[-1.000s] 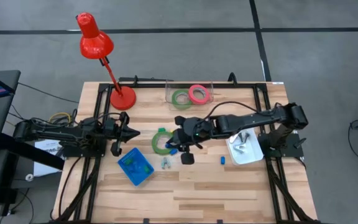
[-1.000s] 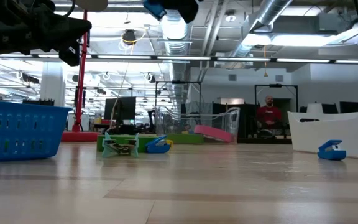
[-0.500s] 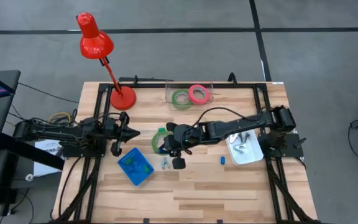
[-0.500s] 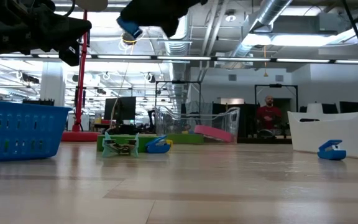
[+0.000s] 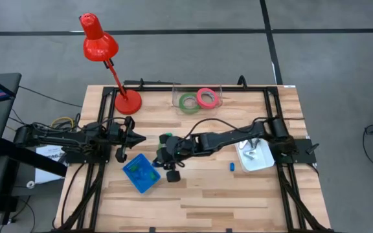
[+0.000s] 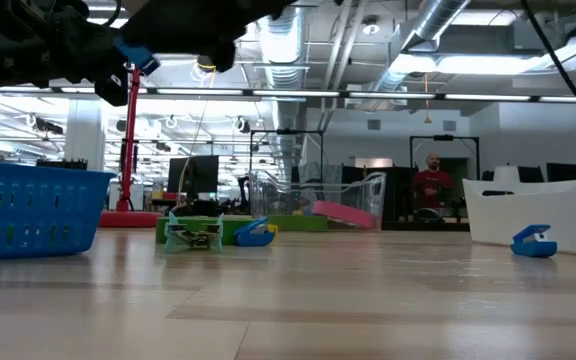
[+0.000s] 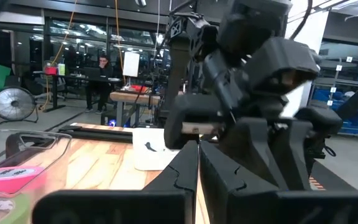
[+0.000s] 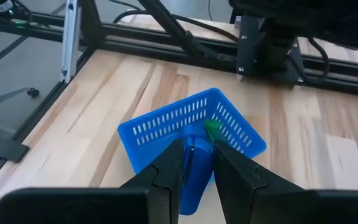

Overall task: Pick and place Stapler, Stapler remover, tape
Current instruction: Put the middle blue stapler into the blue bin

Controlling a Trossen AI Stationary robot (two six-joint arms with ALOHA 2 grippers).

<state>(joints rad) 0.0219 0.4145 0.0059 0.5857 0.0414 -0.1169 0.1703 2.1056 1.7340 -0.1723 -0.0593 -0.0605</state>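
High view: the right gripper (image 5: 162, 156) reaches across the table to the edge of the blue basket (image 5: 135, 179), clenched on a small blue piece (image 8: 194, 163) that the right wrist view shows pinched between its fingers above the basket. At 9 o'clock the left gripper (image 5: 136, 138) waits with its fingers pressed together, grasping nothing. A green tape ring (image 5: 188, 102) and a pink tape ring (image 5: 206, 98) lie in a clear tray (image 5: 177, 97) at 12 o'clock. Another small blue piece (image 5: 232, 166) lies near the white tray (image 5: 261, 164) at 3 o'clock.
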